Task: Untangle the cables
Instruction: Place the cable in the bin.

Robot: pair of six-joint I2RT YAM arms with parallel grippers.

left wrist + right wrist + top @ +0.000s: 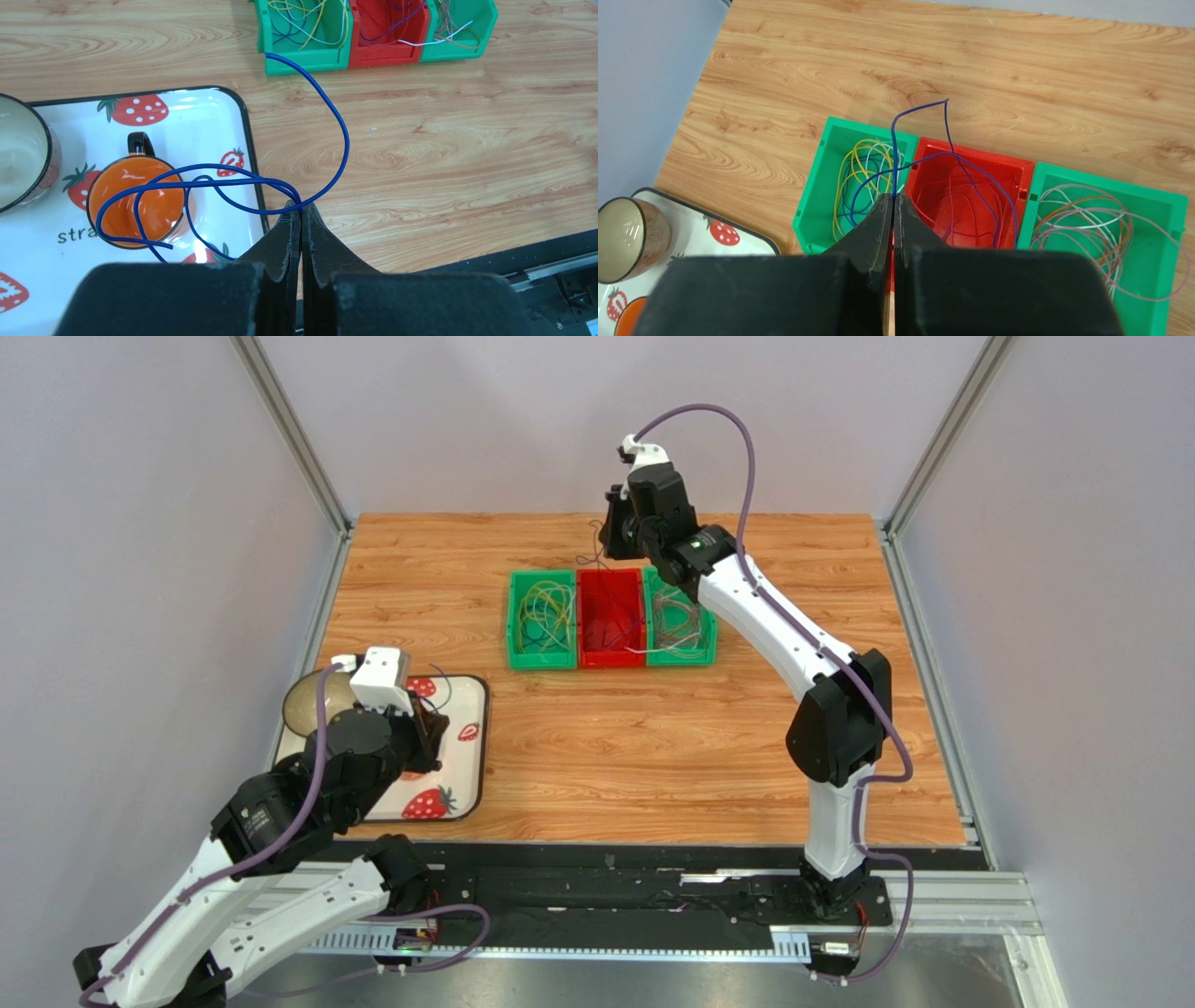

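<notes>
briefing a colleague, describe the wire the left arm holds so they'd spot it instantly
Find the strawberry tray on the robot's left. A blue cable loops from the shut left gripper across its orange mug. All other wires are at the bins.

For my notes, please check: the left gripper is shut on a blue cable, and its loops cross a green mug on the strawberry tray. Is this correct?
Only the colour is wrong: the mug is orange, as the left wrist view shows. The left gripper is shut on the blue cable, whose loops cross that mug on the strawberry tray.
</notes>
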